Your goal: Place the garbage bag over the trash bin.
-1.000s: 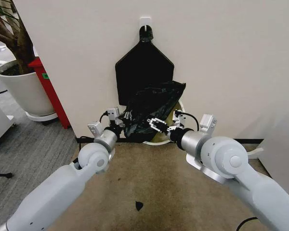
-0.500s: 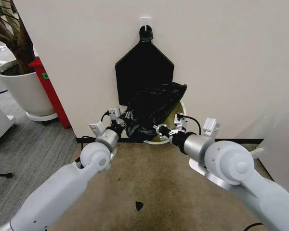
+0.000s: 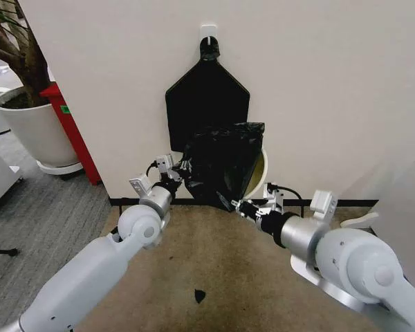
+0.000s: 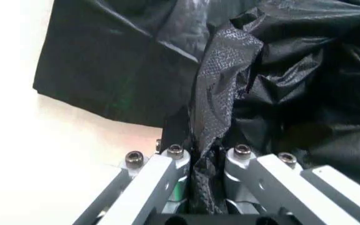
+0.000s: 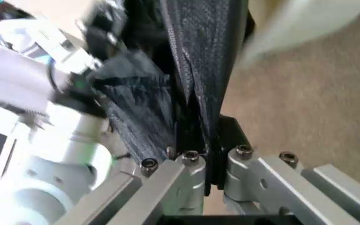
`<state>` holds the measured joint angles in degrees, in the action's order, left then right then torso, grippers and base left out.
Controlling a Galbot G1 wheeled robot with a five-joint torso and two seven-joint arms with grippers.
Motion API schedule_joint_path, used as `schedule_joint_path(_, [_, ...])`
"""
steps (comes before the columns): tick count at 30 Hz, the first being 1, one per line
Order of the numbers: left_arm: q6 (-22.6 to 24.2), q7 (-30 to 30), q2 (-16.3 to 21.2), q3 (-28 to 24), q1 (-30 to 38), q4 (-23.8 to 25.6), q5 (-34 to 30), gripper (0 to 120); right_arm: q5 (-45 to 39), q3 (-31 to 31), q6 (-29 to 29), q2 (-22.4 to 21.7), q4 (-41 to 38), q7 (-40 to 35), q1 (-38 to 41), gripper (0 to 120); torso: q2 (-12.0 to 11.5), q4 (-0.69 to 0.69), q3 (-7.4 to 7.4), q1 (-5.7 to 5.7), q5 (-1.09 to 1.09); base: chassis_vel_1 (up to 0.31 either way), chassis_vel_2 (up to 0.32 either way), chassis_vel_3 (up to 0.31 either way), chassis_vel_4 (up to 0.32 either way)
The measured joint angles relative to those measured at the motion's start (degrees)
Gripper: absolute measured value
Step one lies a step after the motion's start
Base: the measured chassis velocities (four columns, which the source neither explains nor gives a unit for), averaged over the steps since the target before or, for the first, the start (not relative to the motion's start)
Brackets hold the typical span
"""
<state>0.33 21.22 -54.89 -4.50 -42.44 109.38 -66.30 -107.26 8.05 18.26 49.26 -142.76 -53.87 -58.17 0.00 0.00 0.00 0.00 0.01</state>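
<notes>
Stretching the bag (image 3: 225,164) open is the step in hand, judging by how both arms hold it against the wall (image 3: 332,90). The bag, black, thin and crinkled, hangs in front of the bin (image 3: 261,168), hiding most of it; a curved strip of the bin's white rim shows past the bag's right edge. Both sit low against the wall, below a flat black bundle (image 3: 207,97) that hangs from a hook (image 3: 208,31).

The left gripper (image 3: 178,170) is at the bag's left edge. In the left wrist view its jaws are clamped together on a pinched fold of bag (image 4: 221,108). The right gripper (image 3: 243,205) is at the bag's lower right corner, out over the brown mat (image 3: 214,270). In the right wrist view its jaws are likewise closed on a taut strip of bag (image 5: 198,70), with the left arm visible beyond.

The bag does not yet look seated over the rim. The next move probably calls for spreading the mouth wider than the rim and drawing it down evenly, without tearing the film.
</notes>
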Motion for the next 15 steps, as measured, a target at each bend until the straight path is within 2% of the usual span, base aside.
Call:
schedule_joint_path(4, [0.1,0.0,0.0,0.1,0.0,0.1,-0.3,4,3.0,-1.2,1.2,0.5,-0.3,0.8,-2.4,0,0.0,0.0,0.0,0.0,-0.01,0.0,0.0,0.0,0.0])
schedule_joint_path(8, [0.2,0.1,0.1,0.2,-0.1,0.6,-0.7,4,12.7,-3.3,1.8,1.5,1.5,3.6,-4.6,0,0.0,0.0,0.0,0.0,0.0,0.0,0.0,0.0,0.0])
schedule_joint_path(11, [0.4,0.0,0.2,0.2,-0.3,0.8,-0.9,4,15.1,-3.4,2.2,1.9,2.6,3.8,-4.8,0,0.0,0.0,0.0,0.0,-0.01,0.0,0.0,0.0,0.0])
schedule_joint_path(15, [0.6,0.1,0.3,0.6,-0.6,1.2,-1.8,4,22.7,-3.6,2.6,1.8,5.0,6.2,-6.0,0,0.0,0.01,0.0,0.0,-0.01,0.0,0.0,0.0,0.0])
